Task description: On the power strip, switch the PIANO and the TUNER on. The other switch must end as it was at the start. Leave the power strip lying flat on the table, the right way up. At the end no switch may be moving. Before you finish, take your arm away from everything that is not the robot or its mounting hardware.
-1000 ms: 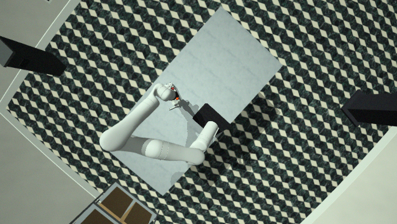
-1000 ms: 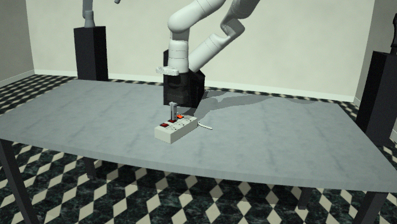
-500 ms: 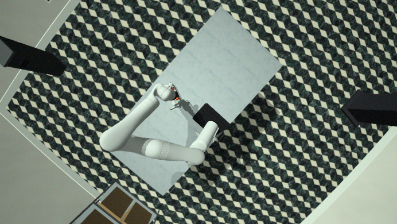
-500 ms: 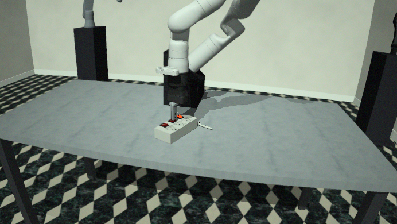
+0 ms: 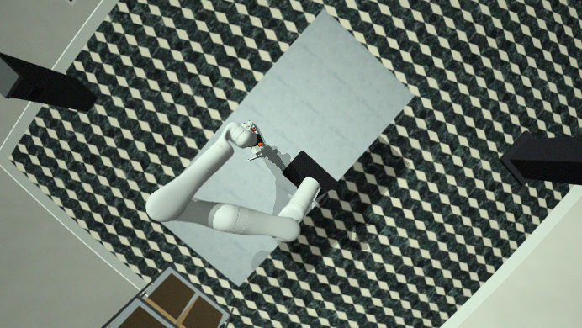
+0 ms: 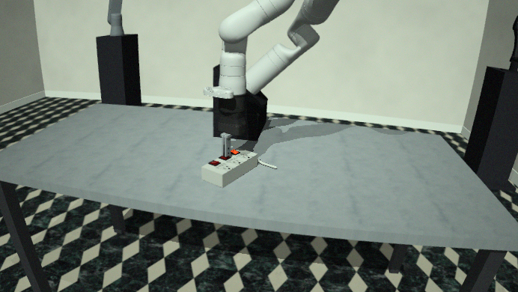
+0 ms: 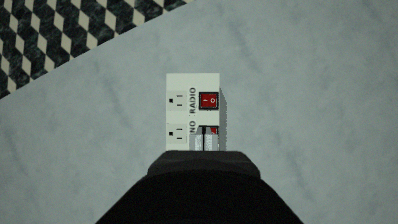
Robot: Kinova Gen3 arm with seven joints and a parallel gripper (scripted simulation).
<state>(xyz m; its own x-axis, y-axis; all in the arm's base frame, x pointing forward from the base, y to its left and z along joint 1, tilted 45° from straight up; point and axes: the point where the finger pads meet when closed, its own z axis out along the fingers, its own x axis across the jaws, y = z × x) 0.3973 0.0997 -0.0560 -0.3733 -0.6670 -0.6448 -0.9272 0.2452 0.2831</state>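
Observation:
A white power strip (image 6: 229, 167) lies flat on the grey table, right way up, with three red rocker switches in a row. The far switch (image 6: 234, 152) glows bright orange-red. The near one, labelled RADIO (image 7: 208, 100), is dark red. My gripper (image 6: 226, 154) is shut, with nothing between the fingers, and its tips rest on the middle switch (image 7: 212, 131), whose label ends in "NO". In the wrist view the fingers (image 7: 204, 141) cover most of that switch. In the top view the strip (image 5: 257, 146) is mostly hidden under my wrist.
The black pedestal of my arm (image 6: 239, 116) stands on the table just behind the strip. A short white cable stub (image 6: 267, 164) sticks out of the strip's far end. Black pillars (image 6: 119, 69) stand around the table on the floor.

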